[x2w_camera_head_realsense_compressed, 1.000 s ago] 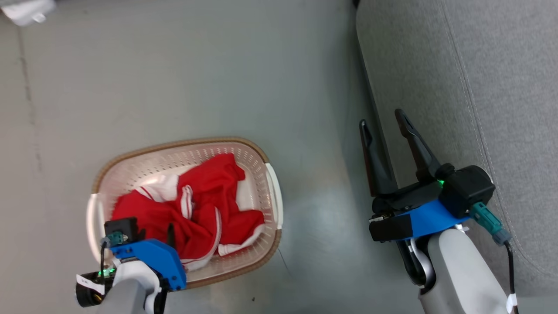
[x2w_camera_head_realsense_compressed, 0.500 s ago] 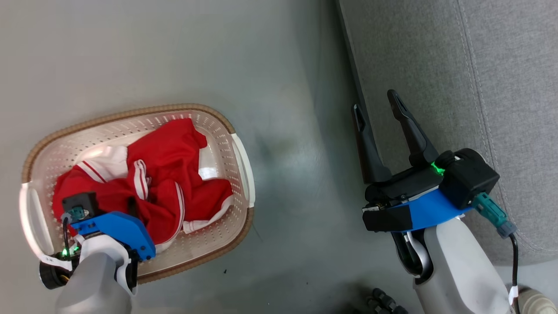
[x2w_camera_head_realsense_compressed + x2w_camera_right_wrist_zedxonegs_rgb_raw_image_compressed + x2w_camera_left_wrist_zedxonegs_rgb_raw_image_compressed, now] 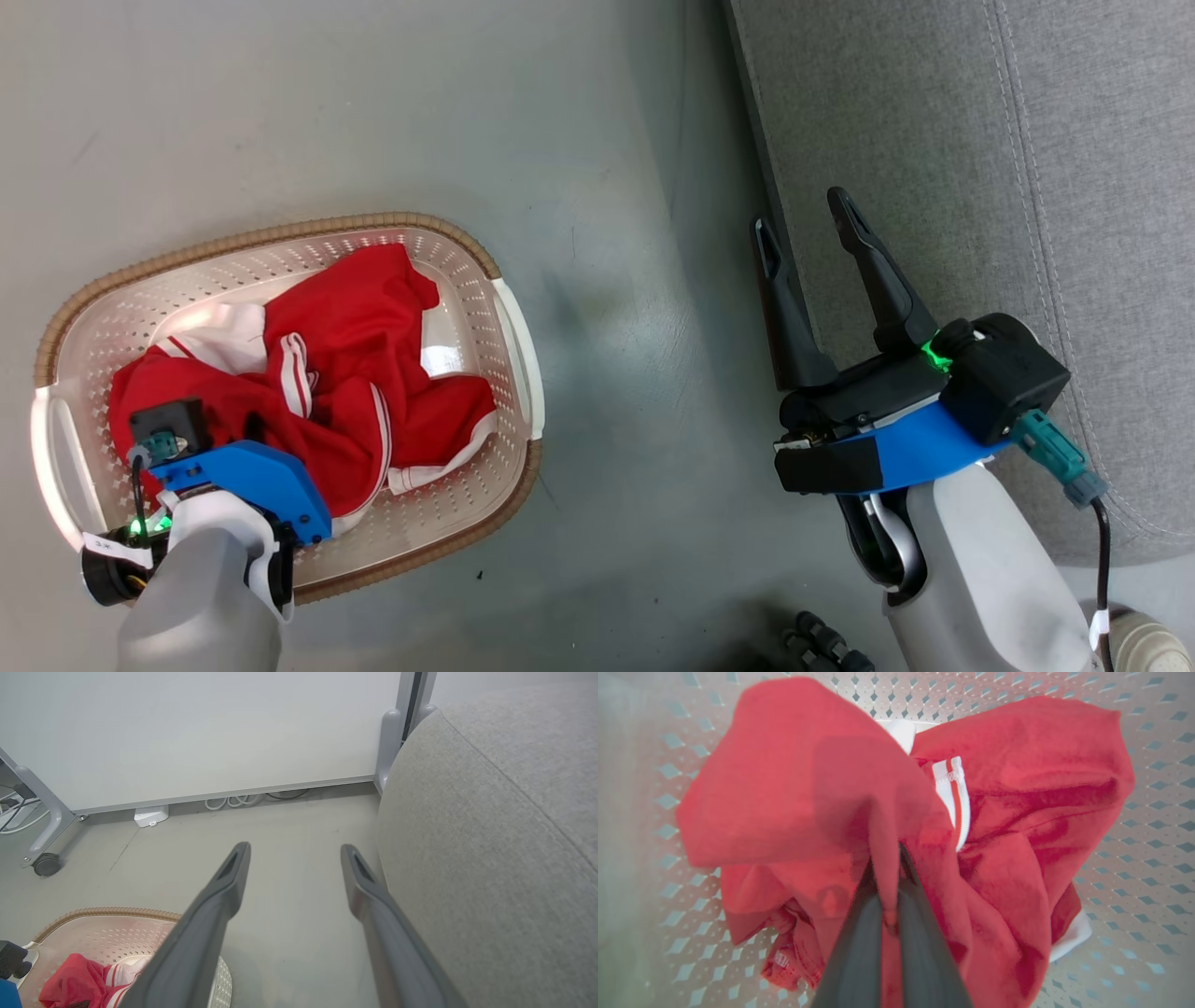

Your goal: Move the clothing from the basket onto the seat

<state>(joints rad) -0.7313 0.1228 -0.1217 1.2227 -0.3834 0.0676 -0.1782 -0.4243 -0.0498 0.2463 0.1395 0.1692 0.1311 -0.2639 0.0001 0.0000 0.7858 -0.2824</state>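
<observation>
Down on the grey floor (image 3: 373,112), on the robot's left, the basket (image 3: 280,229) is sitting upright with the clothing (image 3: 345,317) lying crumpled inside it. The red folds with white stripes and white trim are spreading over most of its bottom. The left gripper (image 3: 886,858) is reaching down into the basket from the near side. In the left wrist view its two dark fingers are pressing together on a ridge of red cloth, so it is clamping the clothing. The cloth is bunching up around the fingertips, and the perforated bottom of the basket is showing all around the heap. Whether any of the cloth is lifting clear of that bottom I cannot tell.

On the robot's right, the seat (image 3: 934,140) is standing well apart from the basket, with a strip of floor running between them. The right gripper (image 3: 801,217) is hovering at the seat's near edge with its fingers spread wide apart and nothing between them, pointing away from the robot. One finger is showing over the grey upholstery and the other over the foot of the seat.

In the right wrist view a pale wall panel (image 3: 210,732) is rising beyond the floor. White cables (image 3: 233,800) and a small white box (image 3: 150,815) are lying along its foot, and a caster wheel (image 3: 46,864) is standing at the far left.
</observation>
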